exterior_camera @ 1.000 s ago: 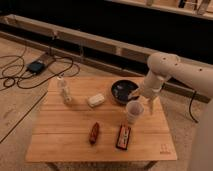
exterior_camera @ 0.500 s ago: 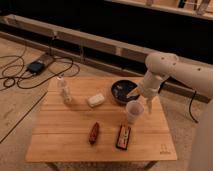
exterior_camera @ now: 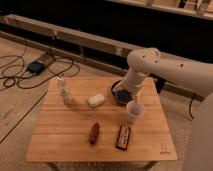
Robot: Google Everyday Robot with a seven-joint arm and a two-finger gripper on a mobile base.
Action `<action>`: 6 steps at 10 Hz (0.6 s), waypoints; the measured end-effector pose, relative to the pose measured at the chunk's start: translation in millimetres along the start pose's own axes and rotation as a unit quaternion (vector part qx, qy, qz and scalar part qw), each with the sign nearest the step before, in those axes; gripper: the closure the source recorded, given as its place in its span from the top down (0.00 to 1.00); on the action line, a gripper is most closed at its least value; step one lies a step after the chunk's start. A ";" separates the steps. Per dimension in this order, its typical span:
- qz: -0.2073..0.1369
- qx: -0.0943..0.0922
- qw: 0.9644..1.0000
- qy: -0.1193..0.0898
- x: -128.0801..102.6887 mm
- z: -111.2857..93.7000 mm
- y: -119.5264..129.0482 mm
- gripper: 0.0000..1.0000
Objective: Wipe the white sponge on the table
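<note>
Camera view (only one given): the table (exterior_camera: 65,142) is seen from above and in front, w/ items spread apart across the planks, prob. so that each can be reached w/o knocking its neighbour. The white sponge (exterior_camera: 96,100) is laid flat near the table's middle, slightly towards the far edge, touched by nothing. It lies between the white bottle (exterior_camera: 63,90), which is stood upright well to its left in the pic, and the dark bowl (exterior_camera: 115,96), which is set just beside it on the other side. A white cup (exterior_camera: 134,112) is stood upright just in front of the bowl. Nearer the front edge a reddish-brown item (exterior_camera: 94,133) and a dark packet w/ orange trim (exterior_camera: 123,137) are laid flat, apart from each other. Cables (exterior_camera: 27,67) are seen on the floor beyond the table's left end. The arm is brought in from the right of the pic, bent at the elbow and angled down, so the gripper (exterior_camera: 126,92) is held over the bowl, near the sponge but not on it. The gripper is open. Nothing can be seen held in it, and contact w/ the bowl cannot be made out. The sponge is judged not yet picked up, so the wipe is judged not begun. A short shift towards the sponge would be called for next, w/ care taken around the bowl and cup.
</note>
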 end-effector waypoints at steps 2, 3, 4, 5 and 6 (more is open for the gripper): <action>-0.048 -0.012 0.999 -0.020 9.8 6.0 27.6 0.80; -0.071 -0.012 0.997 -0.023 15.2 14.5 40.0 0.80; -0.089 -0.009 0.996 -0.022 17.0 24.5 48.6 0.80; -0.106 -0.006 0.994 -0.018 17.5 35.5 58.3 0.80; -0.118 -0.004 0.993 -0.014 15.1 44.4 65.4 0.80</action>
